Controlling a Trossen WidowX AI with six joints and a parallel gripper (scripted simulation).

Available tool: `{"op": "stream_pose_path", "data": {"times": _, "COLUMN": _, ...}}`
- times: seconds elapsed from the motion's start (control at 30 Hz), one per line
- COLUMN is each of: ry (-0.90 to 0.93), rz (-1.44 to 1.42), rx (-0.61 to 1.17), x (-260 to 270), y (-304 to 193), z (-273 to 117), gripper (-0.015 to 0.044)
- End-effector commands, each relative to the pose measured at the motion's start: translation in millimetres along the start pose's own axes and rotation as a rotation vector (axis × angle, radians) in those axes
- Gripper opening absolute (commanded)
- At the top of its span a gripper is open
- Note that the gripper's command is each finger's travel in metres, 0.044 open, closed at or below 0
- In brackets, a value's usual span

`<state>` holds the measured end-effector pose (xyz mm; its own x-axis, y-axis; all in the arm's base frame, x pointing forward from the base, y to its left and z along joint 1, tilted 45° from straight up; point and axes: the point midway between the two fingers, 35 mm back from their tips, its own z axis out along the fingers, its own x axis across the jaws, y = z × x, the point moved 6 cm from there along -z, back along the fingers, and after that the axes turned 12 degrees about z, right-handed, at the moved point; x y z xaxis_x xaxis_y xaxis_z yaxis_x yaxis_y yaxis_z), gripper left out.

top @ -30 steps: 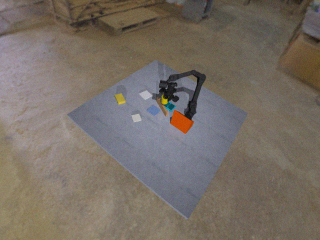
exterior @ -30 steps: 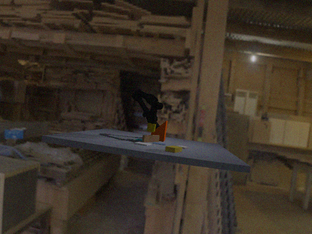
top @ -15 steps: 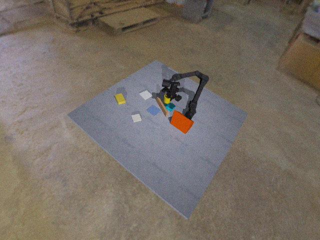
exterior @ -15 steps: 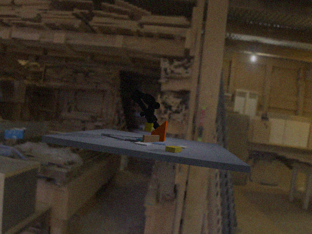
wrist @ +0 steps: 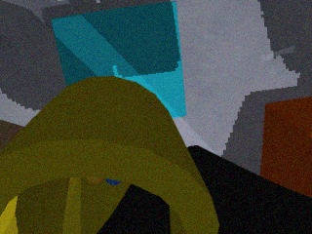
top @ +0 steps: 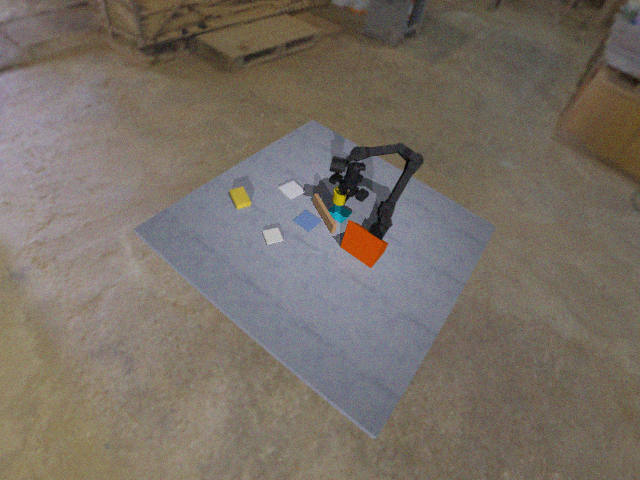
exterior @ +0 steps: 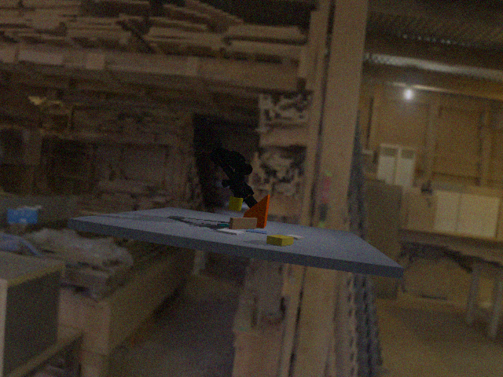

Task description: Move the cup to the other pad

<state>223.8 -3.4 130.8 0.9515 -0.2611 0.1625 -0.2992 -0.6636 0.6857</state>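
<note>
The black gripper point(top: 342, 192) point(exterior: 248, 196) is clamped on the yellow cylindrical cup point(top: 339, 196) point(exterior: 235, 203) point(wrist: 109, 117), suspended above the table near the cyan square pad point(top: 341, 213) point(exterior: 222, 225) point(wrist: 171, 93).

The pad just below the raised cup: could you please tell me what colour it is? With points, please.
The pad point(top: 340, 214) point(exterior: 222, 225) point(wrist: 171, 90) is cyan, seen best in the wrist view.

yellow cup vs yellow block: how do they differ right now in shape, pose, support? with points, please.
Shape: the cup point(top: 338, 196) point(exterior: 235, 203) point(wrist: 117, 112) is round and hollow; the block point(top: 240, 197) point(exterior: 279, 240) is a solid-looking, flat-sided slab.
Support: the cup is held up off the table point(top: 289, 289) point(exterior: 182, 235) in the gripper point(top: 345, 193); the block lies on the table, untouched.
Pose: the cup is roughly upright; the block lies flat.
Shared: both are yellow.
</note>
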Motion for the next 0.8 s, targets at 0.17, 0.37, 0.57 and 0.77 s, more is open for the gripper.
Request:
{"op": "stream_pose_path", "data": {"times": 0.17, "ry": 0.004, "rz": -0.005, "rx": -0.005, "x": -6, "y": 17, "z": 0, "gripper": 0.0000}}
{"op": "stream_pose_path", "data": {"times": 0.37, "ry": 0.004, "rz": -0.005, "rx": -0.004, "x": -6, "y": 16, "z": 4, "gripper": 0.0000}}
{"op": "stream_pose_path", "data": {"times": 0.57, "ry": 0.004, "rz": -0.005, "rx": -0.004, "x": -6, "y": 16, "z": 12, "gripper": 0.0000}}
{"op": "stream_pose_path", "data": {"times": 0.77, "ry": 0.004, "rz": -0.005, "rx": -0.004, "x": -5, "y": 16, "z": 19, "gripper": 0.0000}}
